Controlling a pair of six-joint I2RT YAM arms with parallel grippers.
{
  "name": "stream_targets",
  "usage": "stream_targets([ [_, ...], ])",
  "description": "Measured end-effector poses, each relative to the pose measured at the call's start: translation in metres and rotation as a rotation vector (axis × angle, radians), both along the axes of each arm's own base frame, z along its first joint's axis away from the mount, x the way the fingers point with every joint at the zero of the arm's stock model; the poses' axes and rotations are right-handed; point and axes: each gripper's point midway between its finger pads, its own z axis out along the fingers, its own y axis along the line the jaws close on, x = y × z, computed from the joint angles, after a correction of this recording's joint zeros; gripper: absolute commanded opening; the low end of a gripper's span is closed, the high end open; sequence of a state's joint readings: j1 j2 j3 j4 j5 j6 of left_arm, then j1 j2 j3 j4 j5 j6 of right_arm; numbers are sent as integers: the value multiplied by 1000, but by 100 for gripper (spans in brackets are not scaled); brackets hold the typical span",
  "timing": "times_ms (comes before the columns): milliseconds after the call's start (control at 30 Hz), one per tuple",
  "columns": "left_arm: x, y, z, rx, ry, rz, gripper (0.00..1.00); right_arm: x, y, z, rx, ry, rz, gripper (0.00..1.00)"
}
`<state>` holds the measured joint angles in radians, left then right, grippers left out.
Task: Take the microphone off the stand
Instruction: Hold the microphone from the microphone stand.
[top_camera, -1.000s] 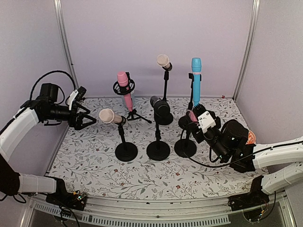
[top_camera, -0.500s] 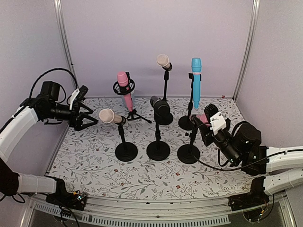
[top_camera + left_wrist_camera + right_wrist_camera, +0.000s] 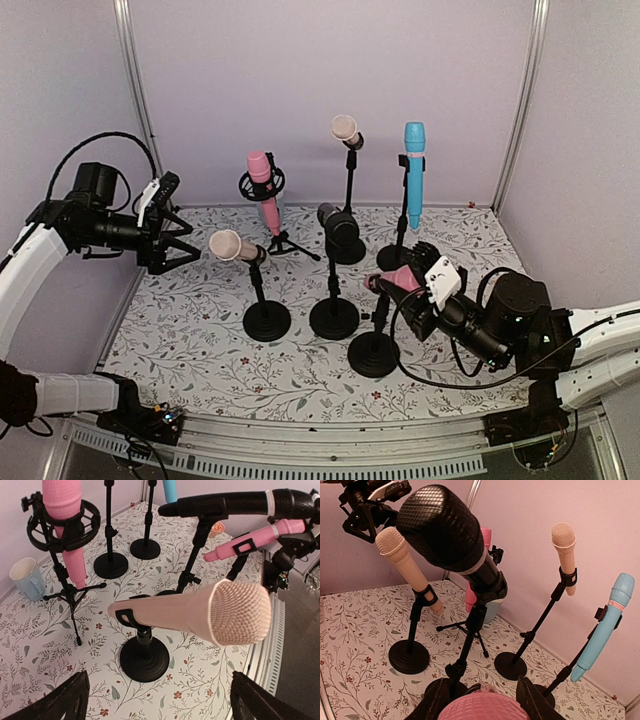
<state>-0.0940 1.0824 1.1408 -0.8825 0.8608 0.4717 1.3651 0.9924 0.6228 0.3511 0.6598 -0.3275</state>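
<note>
Overhead view of a table (image 3: 180,330) covered in a flowered cloth, with six microphones on stands.

In the lower right of the frame, the right gripper (image 3: 483,700) is closed on the head of a pink microphone (image 3: 398,279). The wrist view shows a black finger (image 3: 438,700) pressed on each side of the rounded pink head. The microphone lies almost level, its tail pointing left, just right of centre in the overhead view. It appears to sit in the clip of its short black stand (image 3: 374,355), whose round base rests on the cloth at the front of the group.

In the upper left of the frame, the left gripper (image 3: 183,243) hangs above the table's left edge with its jaws spread wide and nothing between them. It points at a beige microphone (image 3: 225,243) angled on a low stand.

At the centre stands a black microphone (image 3: 335,222) on a round-based stand. Behind it, a second beige microphone (image 3: 345,128) sits on a taller stand. To the right of that, a blue microphone (image 3: 414,170) stands nearly upright in its clip. At the back left, a second pink microphone (image 3: 260,172) hangs in a ring mount on a small tripod, with a pale blue cup (image 3: 25,580) just beside it.
</note>
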Motion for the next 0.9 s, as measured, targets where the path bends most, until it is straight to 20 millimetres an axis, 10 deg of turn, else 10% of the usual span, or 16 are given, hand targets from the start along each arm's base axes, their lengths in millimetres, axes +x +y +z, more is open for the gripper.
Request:
stream_targets([
  [600,-26,-25,21,-10,-25,-120,98,-30,98,-1,49,-31,140,0],
  [900,-57,-62,91,-27,-219,-261,89,-22,140,0,98,-88,99,0],
])
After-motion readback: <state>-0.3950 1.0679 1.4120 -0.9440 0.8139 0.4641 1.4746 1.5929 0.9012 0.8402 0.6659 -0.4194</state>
